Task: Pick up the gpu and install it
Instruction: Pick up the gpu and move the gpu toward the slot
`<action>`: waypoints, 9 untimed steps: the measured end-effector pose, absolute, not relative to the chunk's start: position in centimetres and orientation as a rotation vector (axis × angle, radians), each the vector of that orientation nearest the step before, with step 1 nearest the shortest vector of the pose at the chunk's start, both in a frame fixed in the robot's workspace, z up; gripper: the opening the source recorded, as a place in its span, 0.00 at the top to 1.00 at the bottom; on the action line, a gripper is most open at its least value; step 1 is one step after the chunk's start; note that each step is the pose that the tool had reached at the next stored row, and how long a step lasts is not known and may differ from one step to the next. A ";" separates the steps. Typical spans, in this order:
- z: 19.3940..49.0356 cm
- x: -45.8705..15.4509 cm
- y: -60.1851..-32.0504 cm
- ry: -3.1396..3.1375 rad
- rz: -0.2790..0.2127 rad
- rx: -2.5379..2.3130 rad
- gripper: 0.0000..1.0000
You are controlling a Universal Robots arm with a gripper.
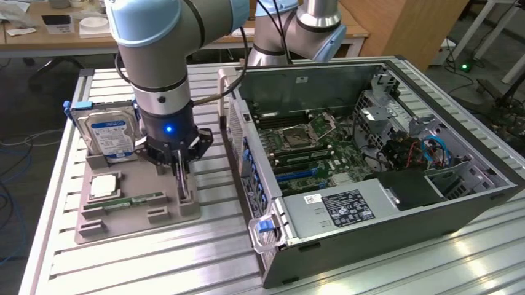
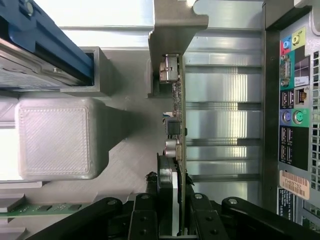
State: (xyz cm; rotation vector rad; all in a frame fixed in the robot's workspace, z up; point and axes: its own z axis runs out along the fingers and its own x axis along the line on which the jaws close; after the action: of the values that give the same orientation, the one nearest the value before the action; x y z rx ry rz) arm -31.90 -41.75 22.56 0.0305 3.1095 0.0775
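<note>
Arm (image 1: 160, 74): reaches straight down over the grey tray (image 1: 176, 212) at the exterior view's left.
Fingers (image 1: 181, 167): pinching the gpu from above, one on each face of the card; in the wrist view the fingers (image 2: 166, 195) sit tight against both of its sides, with no gap showing.
Gpu (image 1: 184, 190): a thin dark card standing upright on its long edge, its lower edge down at the tray near the tray's corner closest to the case. Seen edge-on in the wrist view, the gpu (image 2: 178, 100) shows small parts and a connector along one face.
Hard drive (image 1: 110, 138): upright in its blue carrier at the far end of the tray, just beside the arm.
Chip (image 1: 105, 184): square, lying flat on the tray, well apart from the gpu.
Memory stick (image 1: 135, 201): green, lying in a slot of the tray between the chip and the gpu.
Case (image 1: 394, 203): side open, motherboard showing, standing to the exterior view's right of the tray; its rear ports face the gpu in the wrist view.
Bench (image 1: 123, 264): slatted metal, carrying tray and case.
</note>
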 end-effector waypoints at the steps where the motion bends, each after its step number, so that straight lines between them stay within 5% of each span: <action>1: 22.7 -31.9 -41.8 3.109 0.078 0.030 0.72; 9: 23.9 -31.9 -41.8 3.109 0.086 0.031 0.72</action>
State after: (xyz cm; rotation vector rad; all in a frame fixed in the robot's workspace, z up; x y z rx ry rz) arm -31.90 -41.75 23.88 0.0306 3.1093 0.0865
